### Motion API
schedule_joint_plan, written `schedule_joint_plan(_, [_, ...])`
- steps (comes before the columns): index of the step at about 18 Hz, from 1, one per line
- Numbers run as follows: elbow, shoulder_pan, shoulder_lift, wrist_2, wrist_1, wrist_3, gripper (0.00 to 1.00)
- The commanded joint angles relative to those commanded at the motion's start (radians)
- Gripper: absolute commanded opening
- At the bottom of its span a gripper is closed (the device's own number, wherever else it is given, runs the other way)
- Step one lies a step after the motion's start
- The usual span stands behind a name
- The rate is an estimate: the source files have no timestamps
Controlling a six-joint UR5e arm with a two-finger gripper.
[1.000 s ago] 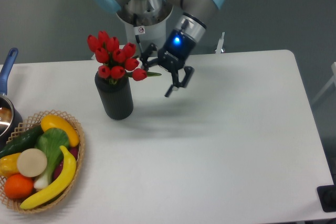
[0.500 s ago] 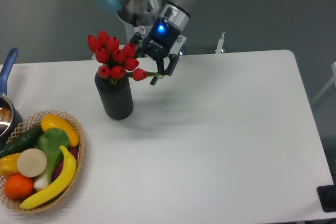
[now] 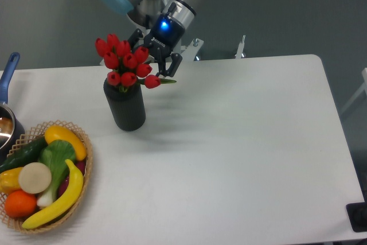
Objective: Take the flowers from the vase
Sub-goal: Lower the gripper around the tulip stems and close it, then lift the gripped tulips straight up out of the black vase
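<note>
The flowers (image 3: 125,61), a bunch of small red tulip buds with a green leaf sticking out to the right, stand in the matte black vase (image 3: 125,107) at the table's back left. My gripper (image 3: 152,57) is open, tilted down to the left, at the right edge of the bunch. Its fingers straddle the rightmost buds at bud height; I cannot tell if they touch. The stems are mostly hidden inside the vase.
A wicker basket (image 3: 83,170) of toy fruit and vegetables sits at the front left. A pot with a blue handle (image 3: 8,73) is at the left edge. The white table (image 3: 241,153) stretches to the right. The arm's base stands behind the vase.
The gripper has moved left and slightly up, from over the table right of the vase to the right side of the tulip bunch. The flowers and vase have not moved.
</note>
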Motion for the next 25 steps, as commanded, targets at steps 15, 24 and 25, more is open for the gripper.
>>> schedule_joint_plan(15, [0.049,-0.046,-0.080,-0.066,0.002,0.002,0.98])
schedule_joint_plan(24, [0.051,-0.060,-0.084,-0.065,0.000,0.000,0.47])
schedule_joint_plan(25, [0.049,-0.060,-0.083,-0.065,0.000,0.000,0.43])
